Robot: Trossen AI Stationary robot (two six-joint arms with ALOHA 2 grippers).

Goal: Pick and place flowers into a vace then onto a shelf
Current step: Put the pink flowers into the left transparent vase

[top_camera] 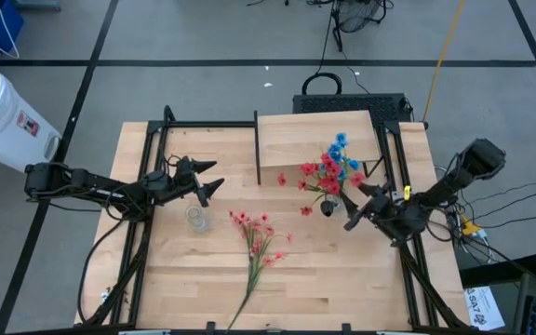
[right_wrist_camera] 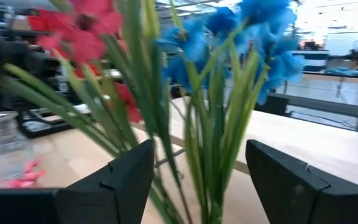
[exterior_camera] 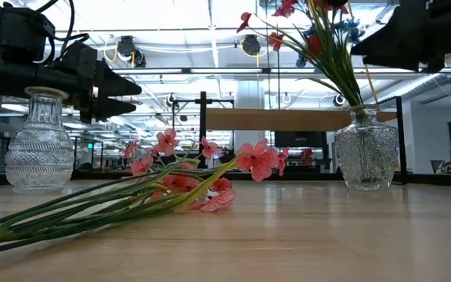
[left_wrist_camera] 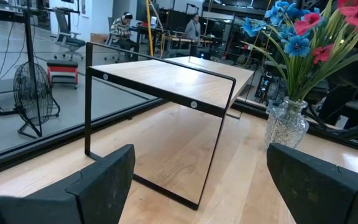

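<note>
The red and blue flowers (top_camera: 331, 166) stand upright in a glass vase (exterior_camera: 365, 157) on the tabletop (top_camera: 342, 279), just beside the shelf (top_camera: 316, 130). Their stems rise between the right gripper (top_camera: 350, 207)'s jaws, which are parted around them without pinching. A pink spray (top_camera: 257, 244) lies flat on the tabletop, apart from both sets of jaws. An empty vase (top_camera: 196, 220) stands just in front of the left gripper (top_camera: 214, 179), whose jaws are wide open, holding nothing.
</note>
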